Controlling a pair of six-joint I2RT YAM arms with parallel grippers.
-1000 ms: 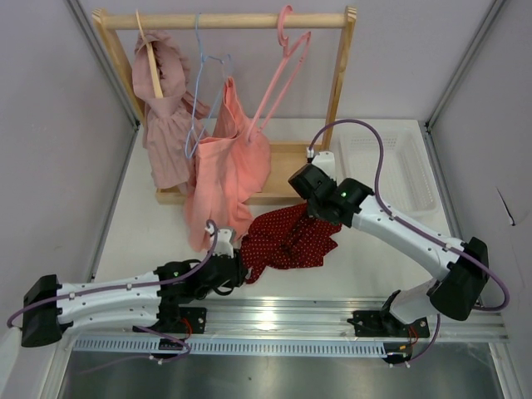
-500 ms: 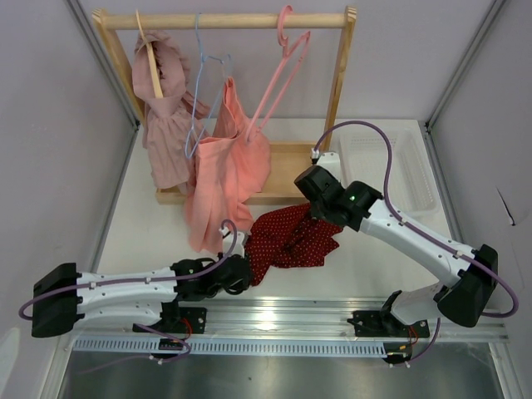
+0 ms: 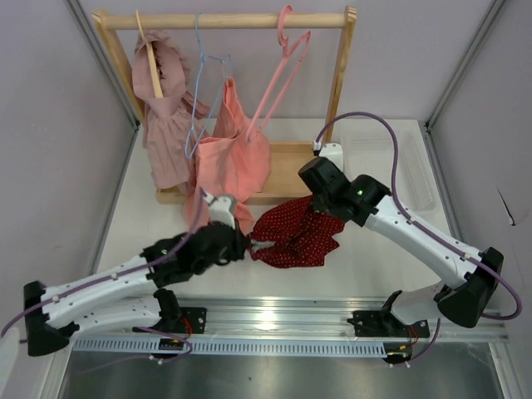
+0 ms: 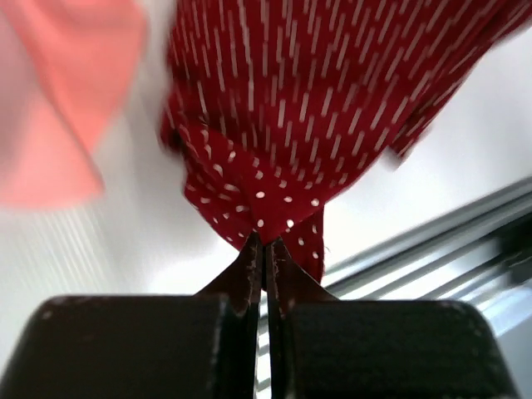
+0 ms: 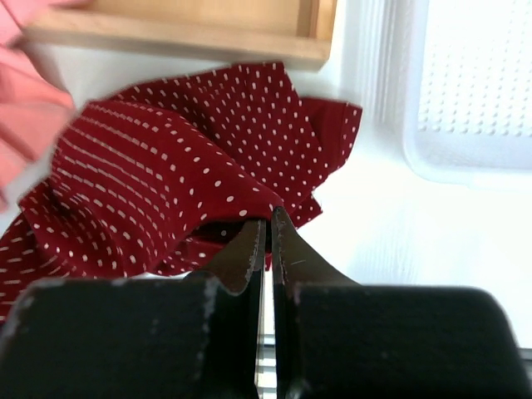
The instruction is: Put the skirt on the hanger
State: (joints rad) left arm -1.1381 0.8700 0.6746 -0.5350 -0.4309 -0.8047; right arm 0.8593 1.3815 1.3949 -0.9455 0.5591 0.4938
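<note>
We pinch the skirt (image 3: 299,237) with left tool (image 4: 264,249) and right tool (image 5: 268,223), to open it between them for the hanger (image 3: 279,83).

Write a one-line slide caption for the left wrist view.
Left end effector shut on a corner of the red dotted skirt, salmon garment blurred alongside.

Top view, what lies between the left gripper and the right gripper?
The skirt, pinched by the left gripper at one end and the right gripper at the other; the top view shows it.

L arm (image 3: 108,287) & R arm (image 3: 416,237): white links, blk joints, purple cables (image 3: 391,150); green LED (image 3: 360,192) on R.
</note>
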